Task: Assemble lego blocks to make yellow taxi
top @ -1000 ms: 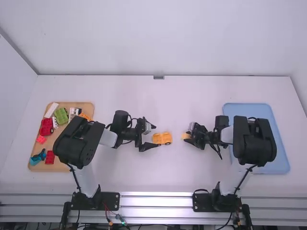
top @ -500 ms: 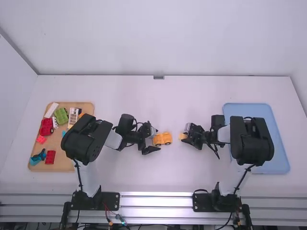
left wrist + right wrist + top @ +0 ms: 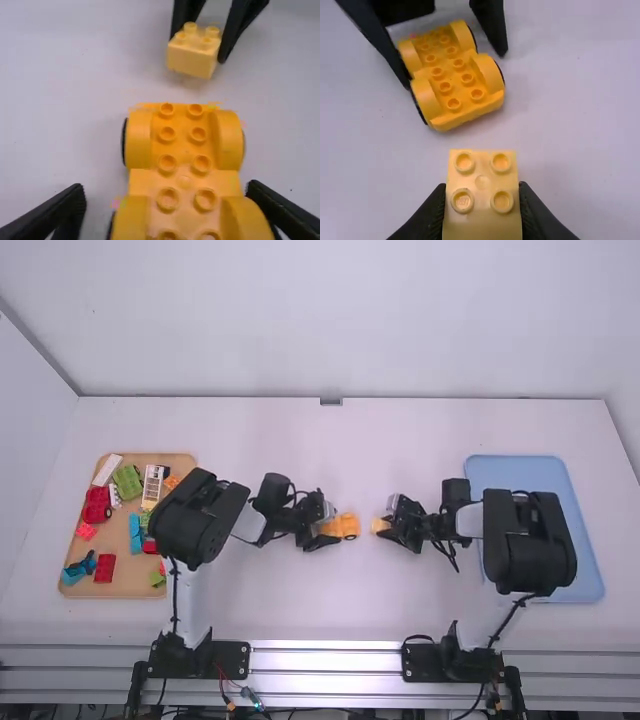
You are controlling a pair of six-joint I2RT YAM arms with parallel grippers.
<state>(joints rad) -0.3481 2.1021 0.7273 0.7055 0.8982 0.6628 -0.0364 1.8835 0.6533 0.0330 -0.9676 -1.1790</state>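
In the high view, the yellow wheeled base (image 3: 346,526) stands near the middle of the bench (image 3: 320,610). The left claw (image 3: 332,526) is set around one end of it. The right claw (image 3: 388,524) holds the pale yellow block (image 3: 379,525) near the other end, well aligned in height of picture but apart from the base. The wooden tray (image 3: 120,525) with other blocks lies at the left side, and the blue tray (image 3: 590,580) at the right.

In the left wrist view, the left claw is wide, with one finger at each side of the base, and on one side a gap remains. The step in hand is, it seems, to fix the base. It would be good to centre first and then close slowly, so that both fingers meet it together; otherwise the base may roll or turn on its wheels (image 3: 124,142).

In the right wrist view, the right claw is narrow, its fingers pressed on two opposite sides of the block. The block's studs (image 3: 501,162) look upward. The base looks turned against the block, so the block should be made parallel above the chosen studs, then pushed straight down.
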